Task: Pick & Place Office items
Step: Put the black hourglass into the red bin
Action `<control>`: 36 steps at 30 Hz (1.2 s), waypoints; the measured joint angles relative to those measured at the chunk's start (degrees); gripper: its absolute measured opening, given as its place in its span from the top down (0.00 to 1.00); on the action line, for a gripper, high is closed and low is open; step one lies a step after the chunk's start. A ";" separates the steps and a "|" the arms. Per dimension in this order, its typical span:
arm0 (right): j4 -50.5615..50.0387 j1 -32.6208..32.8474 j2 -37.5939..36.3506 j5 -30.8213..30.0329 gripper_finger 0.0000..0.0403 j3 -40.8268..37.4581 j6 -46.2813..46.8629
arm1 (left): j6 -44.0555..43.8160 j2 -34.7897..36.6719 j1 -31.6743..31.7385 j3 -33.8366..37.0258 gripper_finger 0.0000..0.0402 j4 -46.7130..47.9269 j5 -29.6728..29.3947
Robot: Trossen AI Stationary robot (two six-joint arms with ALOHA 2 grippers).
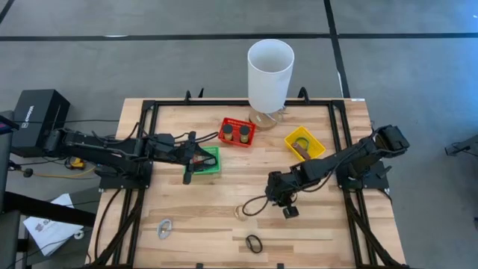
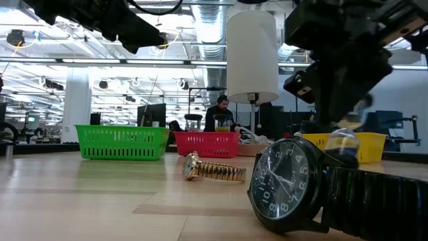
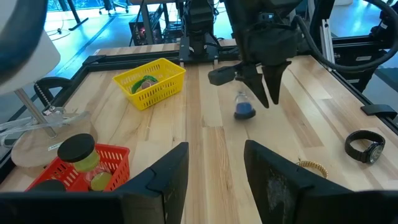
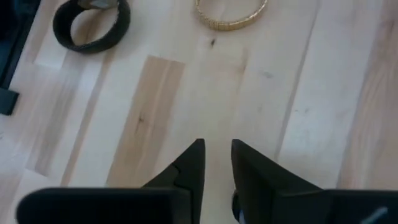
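Note:
A gold-banded watch [image 1: 242, 211] and a black watch [image 1: 254, 243] lie on the wooden table toward its near edge. A silvery clip [image 1: 164, 228] lies at the near left. A small clear item with a blue base [image 3: 244, 108] is just beside my right gripper [image 4: 217, 150]. That gripper points steeply down over the table's middle right, its fingers close together with a narrow gap of bare wood between them. I cannot tell whether it touches the item. My left gripper [image 3: 214, 158] hovers open over the green basket [image 1: 212, 161], with nothing between its fingers.
A red basket [image 1: 237, 132] holding two black-lidded jars stands at the far middle. To its right is a yellow basket [image 1: 304, 143] with items in it. A tall white cylinder [image 1: 270, 75] stands on a stand at the far edge. A black frame borders the table.

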State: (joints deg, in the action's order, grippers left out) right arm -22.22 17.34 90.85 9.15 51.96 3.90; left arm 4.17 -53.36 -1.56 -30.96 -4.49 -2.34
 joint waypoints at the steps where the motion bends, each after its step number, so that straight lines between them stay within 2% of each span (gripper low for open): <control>1: 0.00 -0.10 0.00 -0.04 0.83 0.18 0.00 | 0.02 0.02 0.00 0.00 0.63 0.00 0.00; 11: 3.74 -0.61 0.38 -0.09 0.76 0.35 0.00 | 0.02 -0.01 0.00 0.00 0.63 -0.02 0.01; 15: 5.37 -0.58 0.37 -0.17 0.69 0.72 -0.73 | 0.02 -0.01 0.00 0.00 0.63 -0.03 0.01; 20: 3.38 -0.82 0.17 -0.24 0.59 5.48 -4.70 | 0.04 0.01 0.00 0.00 0.63 -0.09 0.01; 24: -3.62 -1.33 0.17 -1.17 0.51 10.74 -8.21 | 0.04 0.00 0.00 0.00 0.63 -0.11 0.01; 29: -17.46 -2.26 0.17 -7.36 0.44 15.27 -9.94 | 0.04 -0.01 0.00 0.00 0.63 -0.11 0.02; 36: -27.66 -5.25 0.17 -9.09 0.41 15.69 -6.08 | 0.04 -0.01 0.00 0.00 0.63 -0.09 0.02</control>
State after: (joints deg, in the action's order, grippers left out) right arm -49.87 12.10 91.02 0.06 67.66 -2.17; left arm 4.21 -53.36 -1.56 -30.96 -4.58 -2.33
